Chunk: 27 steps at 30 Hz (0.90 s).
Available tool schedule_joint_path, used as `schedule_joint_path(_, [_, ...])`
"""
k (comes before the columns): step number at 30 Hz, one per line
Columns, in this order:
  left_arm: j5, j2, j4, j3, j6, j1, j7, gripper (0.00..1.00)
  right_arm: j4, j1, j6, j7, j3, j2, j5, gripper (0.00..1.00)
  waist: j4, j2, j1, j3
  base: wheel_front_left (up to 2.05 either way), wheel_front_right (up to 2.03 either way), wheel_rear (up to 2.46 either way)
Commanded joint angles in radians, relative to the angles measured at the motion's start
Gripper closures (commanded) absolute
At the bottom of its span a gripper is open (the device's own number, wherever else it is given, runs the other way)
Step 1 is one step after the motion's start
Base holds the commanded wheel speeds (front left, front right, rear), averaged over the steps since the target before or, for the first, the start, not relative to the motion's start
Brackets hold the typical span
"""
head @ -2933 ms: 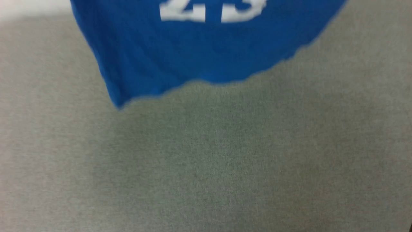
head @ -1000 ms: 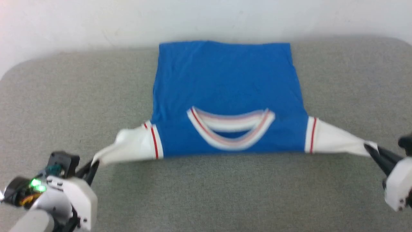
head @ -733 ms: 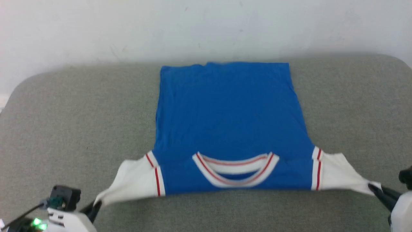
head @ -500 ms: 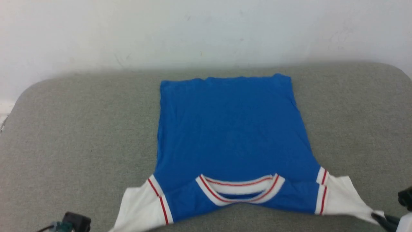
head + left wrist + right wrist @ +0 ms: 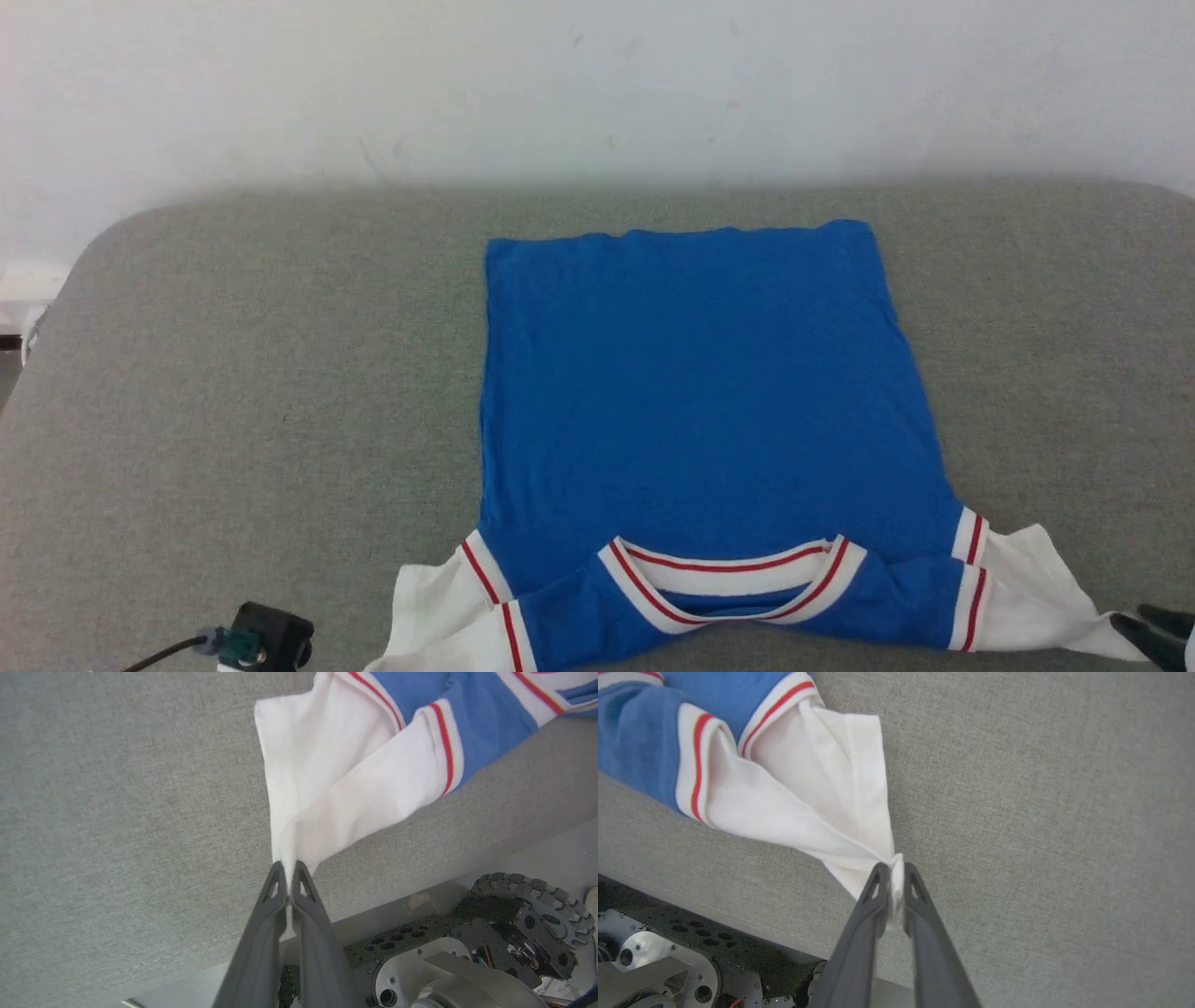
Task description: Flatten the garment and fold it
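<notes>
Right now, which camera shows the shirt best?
The head view: the shirt's blue body lies flat on the grey surface, collar nearest. The left wrist view shows a white sleeve pinched in the left gripper; the right wrist view shows the other sleeve in the right gripper.

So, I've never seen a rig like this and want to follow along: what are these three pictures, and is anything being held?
This is a wheeled robot with two arms, each ending in a gripper with two long dark fingers. The wide picture comes from a camera on its head, looking down at a grey padded surface. On it lies a blue jersey T-shirt, spread flat, striped collar nearest the robot. The other two pictures come from cameras on the wrists, looking along the fingers. In the left wrist view the left gripper is pinched shut on the tip of one white sleeve; in the right wrist view the right gripper holds the tip of the other sleeve between its fingers.
</notes>
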Motion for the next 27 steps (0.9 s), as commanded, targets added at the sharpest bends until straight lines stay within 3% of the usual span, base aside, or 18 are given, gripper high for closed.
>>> schedule_joint_path(1, [0.008,-0.009,-0.007,0.001,-0.005,-0.017,-0.007,1.0,-0.009,-0.007,-0.002,0.009,-0.015,0.009,0.011,0.0,0.014,0.0,0.0,0.017,0.0,0.0,0.0])
schedule_joint_path(13, [0.03,-0.05,-0.223,-0.009,0.024,-0.105,0.031,1.0,-0.103,-0.224,-0.002,0.202,-0.244,0.053,-0.001,0.0,0.135,0.0,0.0,0.185,0.0,0.0,0.0])
schedule_joint_path(27, [0.145,-0.149,-0.383,-0.09,0.028,-0.215,0.021,1.0,0.108,-0.714,-0.002,0.463,-0.291,0.125,-0.19,0.0,0.334,0.0,0.0,0.441,0.0,0.0,0.0])
